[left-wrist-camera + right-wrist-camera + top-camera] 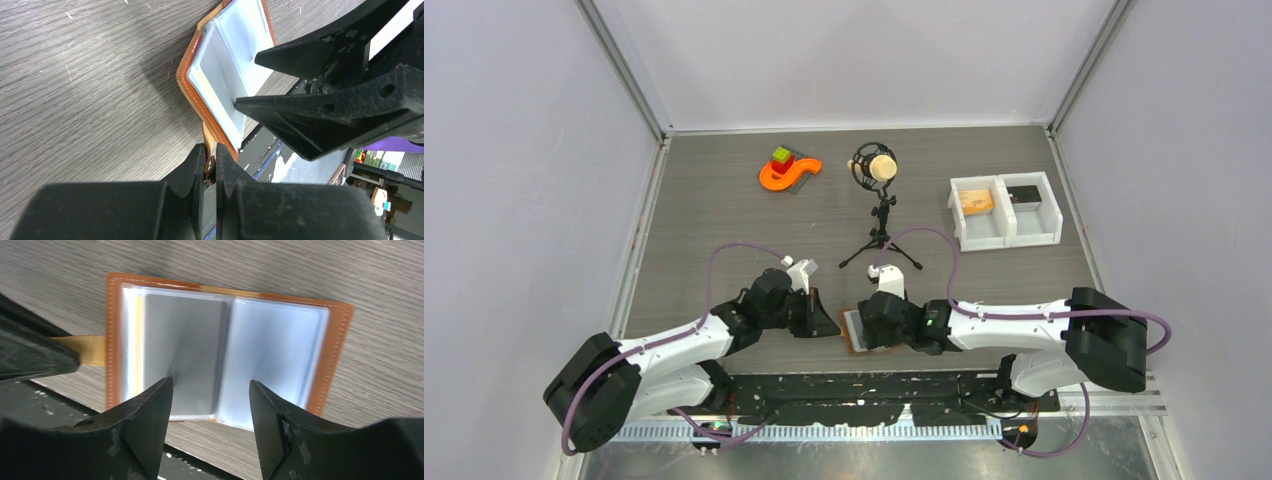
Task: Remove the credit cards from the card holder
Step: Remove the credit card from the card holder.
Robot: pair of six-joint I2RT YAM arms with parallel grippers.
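Lying open at the near edge of the bench (724,220), between both arms: card holder (856,332), pale inside facing up. Left end effector (210,156) pinched closed on its brown tab (85,349). Right end effector (210,385) open, jaws spread over the inner pockets; contact unclear. White bin (1004,243) well apart, far right.

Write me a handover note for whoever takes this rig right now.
Left gripper: shut on the brown tab of the card holder, pinning it at the near edge of the table.
Right gripper: open, fingertips poised over the pale inner sleeves, gripping nothing.
Done: card holder lies opened flat.
Left to do: pull the cards out; none shows outside it yet.
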